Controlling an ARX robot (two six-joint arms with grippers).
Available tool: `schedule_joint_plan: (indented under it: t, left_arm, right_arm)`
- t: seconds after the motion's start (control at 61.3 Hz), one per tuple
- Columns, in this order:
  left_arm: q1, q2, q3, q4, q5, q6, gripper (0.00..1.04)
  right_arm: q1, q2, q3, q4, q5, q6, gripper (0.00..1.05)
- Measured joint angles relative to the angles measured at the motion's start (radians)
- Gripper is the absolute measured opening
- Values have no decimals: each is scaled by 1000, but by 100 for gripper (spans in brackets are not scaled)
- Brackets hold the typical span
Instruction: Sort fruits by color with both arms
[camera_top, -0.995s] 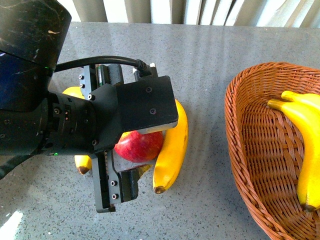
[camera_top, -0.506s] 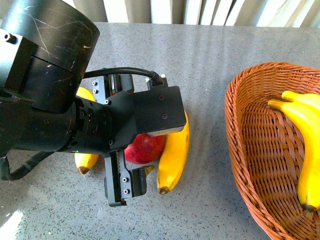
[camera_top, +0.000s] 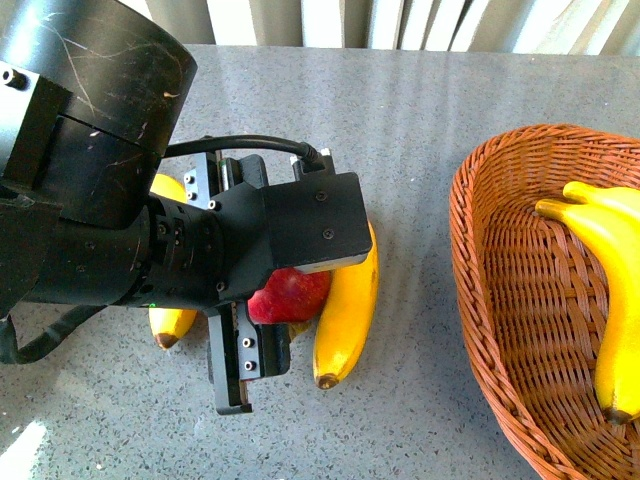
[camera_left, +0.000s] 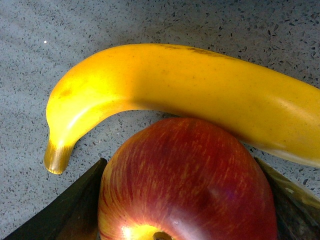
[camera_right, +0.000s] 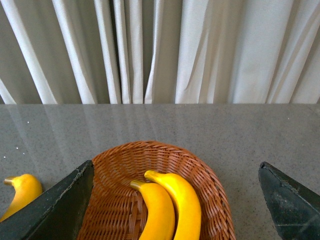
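A red apple (camera_top: 296, 294) with yellow streaks rests on the grey table between two yellow bananas. My left gripper (camera_top: 280, 302) is shut on it from above. In the left wrist view the apple (camera_left: 187, 185) fills the space between both dark fingers (camera_left: 75, 212). The long banana (camera_left: 200, 95) lies just beyond the apple and touches it. That same banana (camera_top: 350, 300) curves along the apple's right side. A second banana (camera_top: 168, 325) is mostly hidden under the left arm. My right gripper (camera_right: 175, 210) is open, above a wicker basket (camera_right: 115, 165) holding two bananas (camera_right: 162, 210).
The brown wicker basket (camera_top: 490, 300) sits at the right table edge with its two bananas (camera_top: 612, 300). White curtains (camera_right: 160, 50) hang behind the far edge of the table. One loose banana tip (camera_right: 20, 192) shows left of the basket in the right wrist view.
The left arm has shifted a little to the right over the apple. Its lower finger has drawn in against the fruit. The basket and its bananas have not moved.
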Motion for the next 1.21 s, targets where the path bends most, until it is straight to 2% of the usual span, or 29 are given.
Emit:
schedule_joint_plan:
  t: [0.212, 0.342, 0.424, 0.522, 0.669, 0.832, 0.962, 1.207]
  left_arm:
    - [13, -112, -91, 35, 22, -10, 74]
    - [89, -308, -183, 30, 63, -5, 74]
    - [237, -454, -233, -20, 108, 17, 74]
    - [386, -504, -239, -41, 137, 36, 74]
    - [629, -464, -221, -43, 154, 48, 74]
    - [844, -375, -193, -23, 183, 49, 74]
    - [911, -336, -192, 5, 221, 48, 74]
    - [963, -328, -216, 6, 279, 69, 74]
  right_arm:
    - [0, 0, 0, 0, 0, 0, 96]
    - [0, 0, 0, 0, 0, 0, 96]
    - [0, 0, 0, 0, 0, 0, 96]
    - [0, 0, 0, 0, 0, 0, 96]
    - [0, 0, 0, 0, 0, 0, 96]
    - [0, 0, 0, 0, 0, 0, 96]
    - [0, 0, 0, 0, 0, 0, 96]
    - [0, 0, 0, 0, 0, 0, 96]
